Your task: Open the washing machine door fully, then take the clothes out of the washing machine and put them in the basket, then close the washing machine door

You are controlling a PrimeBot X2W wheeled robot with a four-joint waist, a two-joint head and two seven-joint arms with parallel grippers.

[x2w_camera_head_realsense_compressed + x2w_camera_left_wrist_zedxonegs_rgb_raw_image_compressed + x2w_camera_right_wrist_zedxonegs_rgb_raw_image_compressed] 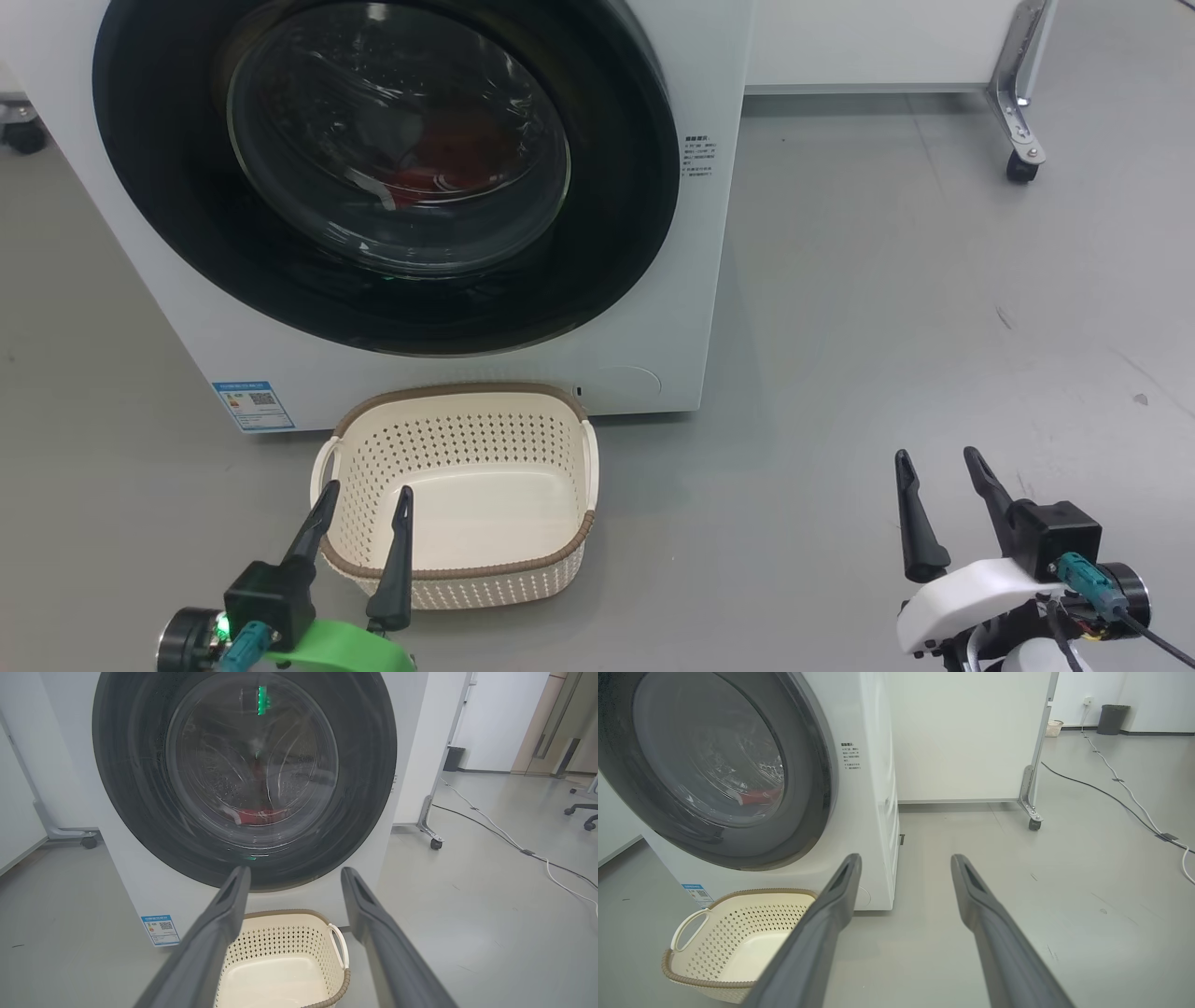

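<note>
The white washing machine stands ahead with its round black-rimmed door shut against its front. Behind the glass bowl, red clothes lie low in the drum; the left wrist view shows the clothes too. The cream basket sits on the floor just before the machine, with nothing in it. My left gripper is open, hovering over the basket's near left rim. Well to the right of the basket, my right gripper is open above bare floor.
A white wheeled partition stands behind and right of the machine, its caster on the grey floor. Cables run across the floor far right. A dark bin stands by the far wall. Open floor lies right of the machine.
</note>
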